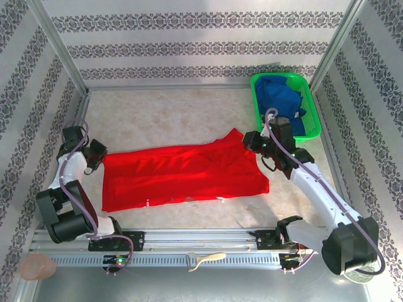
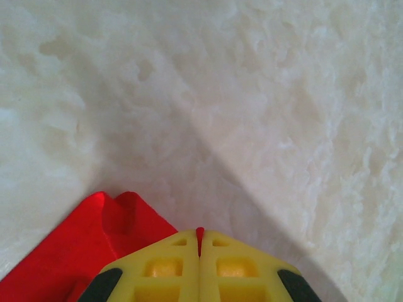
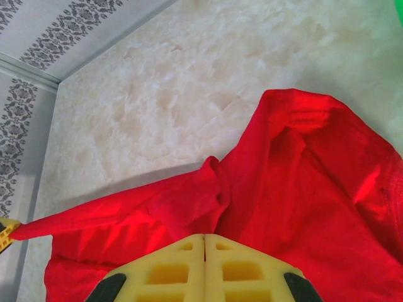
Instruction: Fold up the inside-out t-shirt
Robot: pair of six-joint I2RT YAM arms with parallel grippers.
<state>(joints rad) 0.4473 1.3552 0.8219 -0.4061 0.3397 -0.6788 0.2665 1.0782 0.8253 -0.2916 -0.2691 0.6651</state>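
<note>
Since the inside-out t-shirt [image 1: 182,176] lies spread across the middle of the table [image 1: 157,113], its long side running left to right, pinching it at opposite ends looks meant to draw it flat before any fold. The left gripper [image 1: 99,155] sits at the shirt's left edge and the right gripper [image 1: 251,141] at its far right corner, where the cloth rises to a peak as if lifted. From above, neither grip can be read; the wrist cameras settle it. On the left wrist the yellow fingers [image 2: 164,267] are pressed together with a thin red sliver caught in the seam between them, so that one has the cloth pinched. On the right wrist the fingers [image 3: 245,270] likewise meet with no gap, and red cloth bunches right at their tips. I judge it clamped on the shirt, though the pinched bit itself is hidden. That view also catches a taut ridge of cloth running off toward the left gripper's yellow tip. The overhead adds the green basket [image 1: 259,110] in the far right corner, holding a blue garment [image 1: 280,100], apart from the shirt.
</note>
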